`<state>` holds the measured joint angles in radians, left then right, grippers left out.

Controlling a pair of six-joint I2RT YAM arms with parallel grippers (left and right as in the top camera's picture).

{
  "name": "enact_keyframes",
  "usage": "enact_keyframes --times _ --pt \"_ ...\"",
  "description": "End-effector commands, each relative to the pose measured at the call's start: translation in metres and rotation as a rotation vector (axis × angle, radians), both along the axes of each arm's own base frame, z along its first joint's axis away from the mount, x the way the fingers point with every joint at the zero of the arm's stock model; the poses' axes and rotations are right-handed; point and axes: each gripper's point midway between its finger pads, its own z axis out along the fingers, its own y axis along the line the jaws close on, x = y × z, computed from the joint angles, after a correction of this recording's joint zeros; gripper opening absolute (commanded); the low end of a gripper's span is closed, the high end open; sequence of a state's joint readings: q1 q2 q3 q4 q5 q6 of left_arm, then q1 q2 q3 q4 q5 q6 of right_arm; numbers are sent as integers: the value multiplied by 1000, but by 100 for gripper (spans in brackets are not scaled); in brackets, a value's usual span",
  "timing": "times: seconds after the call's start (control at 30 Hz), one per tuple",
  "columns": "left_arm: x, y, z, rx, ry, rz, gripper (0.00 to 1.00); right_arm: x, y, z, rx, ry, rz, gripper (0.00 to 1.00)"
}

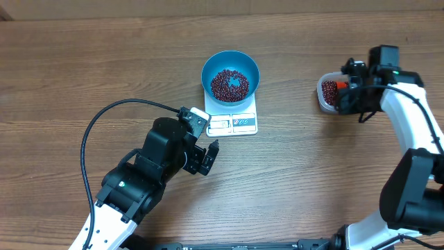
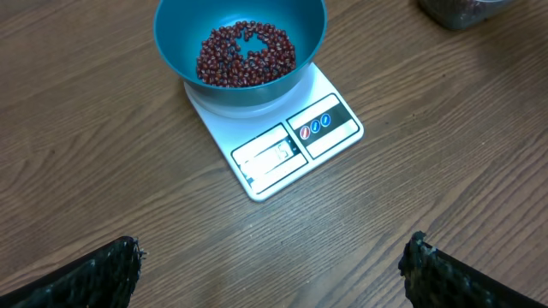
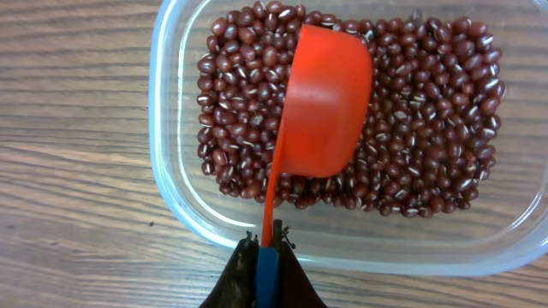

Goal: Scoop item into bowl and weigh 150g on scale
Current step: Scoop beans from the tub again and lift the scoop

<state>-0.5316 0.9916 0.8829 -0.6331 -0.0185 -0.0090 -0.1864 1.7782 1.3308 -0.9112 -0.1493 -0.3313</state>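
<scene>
so far, some beans (image 1: 229, 84) sit in the blue bowl (image 1: 209, 72), and the bowl stands on the white scale (image 1: 236, 124) at the top middle of the overhead view. the numbers on the scale are too small to read, so i cannot tell if the weight is right yet. at the upper right, the right gripper (image 3: 265, 250) is squeezed tight on the blue handle (image 3: 268, 275) of the red scoop (image 3: 325, 103), which rests on more beans in the clear tub (image 3: 167, 162). the left gripper (image 2: 274, 265) is spread wide and holds nothing, just below the scale. more scoops may be needed.
</scene>
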Motion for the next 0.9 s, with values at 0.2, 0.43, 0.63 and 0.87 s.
enact_keyframes --times 0.2,0.43,0.63,0.87 --pt "-2 -3 -3 -14 16 -3 99 -10 -8 -5 274 -28 -62 4" --pt "-2 -3 -3 -14 16 -3 99 -12 -3 -6 325 -34 -61 4" --pt "-2 -3 -3 -14 16 -3 100 -9 1 -3 355 -49 -52 4" --pt "-2 -3 -3 -14 16 -3 100 1 10 3 427 -101 -25 4"
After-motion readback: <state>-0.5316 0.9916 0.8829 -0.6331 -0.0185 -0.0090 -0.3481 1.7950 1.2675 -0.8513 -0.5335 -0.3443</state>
